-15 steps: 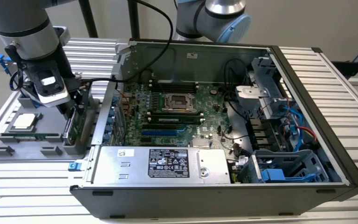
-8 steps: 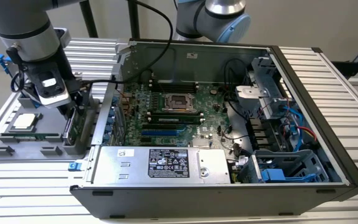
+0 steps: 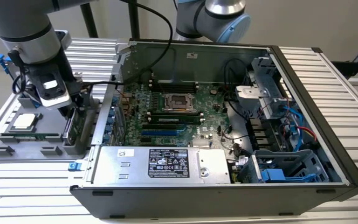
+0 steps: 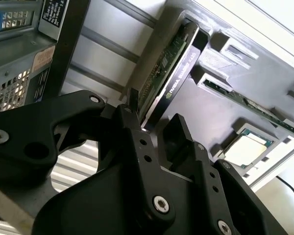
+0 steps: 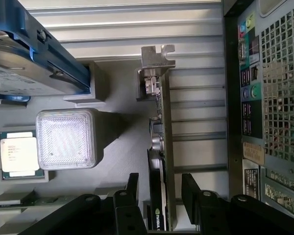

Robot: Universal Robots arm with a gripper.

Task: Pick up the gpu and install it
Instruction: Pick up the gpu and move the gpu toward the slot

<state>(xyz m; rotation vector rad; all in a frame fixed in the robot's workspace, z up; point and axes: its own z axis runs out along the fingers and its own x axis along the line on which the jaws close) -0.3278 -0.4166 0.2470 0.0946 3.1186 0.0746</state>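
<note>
Standing beside the fingers [image 5: 133, 188] is the open black computer case [image 3: 197, 200]; beneath them, the grey plastic parts tray [image 5: 122, 161]; the flat green-and-black gpu card with silver bracket [image 5: 164, 147] stands on edge between the black gripper's [image 5: 160, 178] spread fingers; contact there is hidden.

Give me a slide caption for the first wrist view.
Open tool straddling the gpu, which stands on edge in the gray parts tray beside the computer case.
</note>
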